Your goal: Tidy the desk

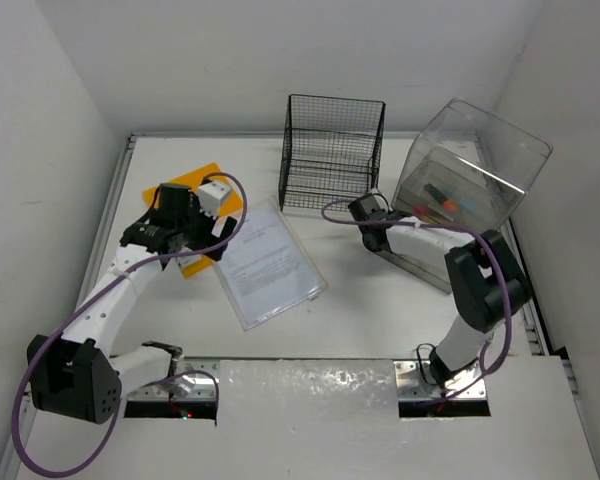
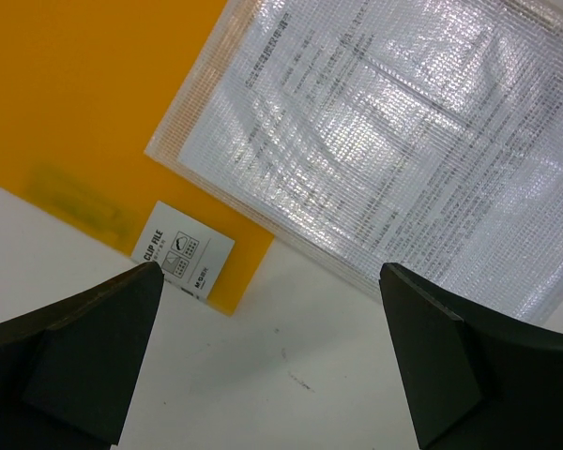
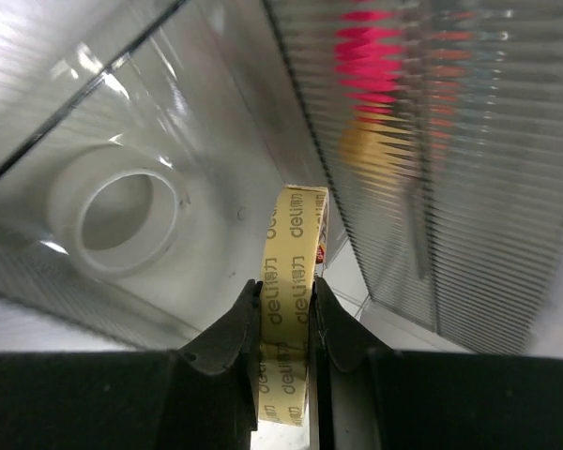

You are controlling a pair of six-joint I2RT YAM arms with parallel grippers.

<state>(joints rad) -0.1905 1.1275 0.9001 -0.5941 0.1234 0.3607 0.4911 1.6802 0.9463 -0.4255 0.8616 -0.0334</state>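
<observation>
Likely midway: gripping tape roll (image 3: 296, 234) in right claw (image 3: 283, 292) at clear box (image 1: 485, 150) upper right, with left claw (image 2: 268, 270) released over unfiled folder (image 2: 84, 103) and sleeve (image 2: 403, 141).

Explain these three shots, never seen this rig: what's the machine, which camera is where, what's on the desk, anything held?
Two robot arms are bolted at the near edge of a white desk, each ending in a two-finger gripper. The wide picture comes from a fixed camera above and behind them. The other two come from cameras on the wrists, so the dark shapes at the bottom are each arm's own fingers. On the desk lie an orange clip file and, overlapping it, a clear pouch of printed sheets. Further back stand a black wire rack and a clear plastic drawer box. The left gripper hangs open above the file's corner, holding nothing. The right gripper is shut on a yellowish tape roll, close to the clear box. A white ring shows through its plastic.
</observation>
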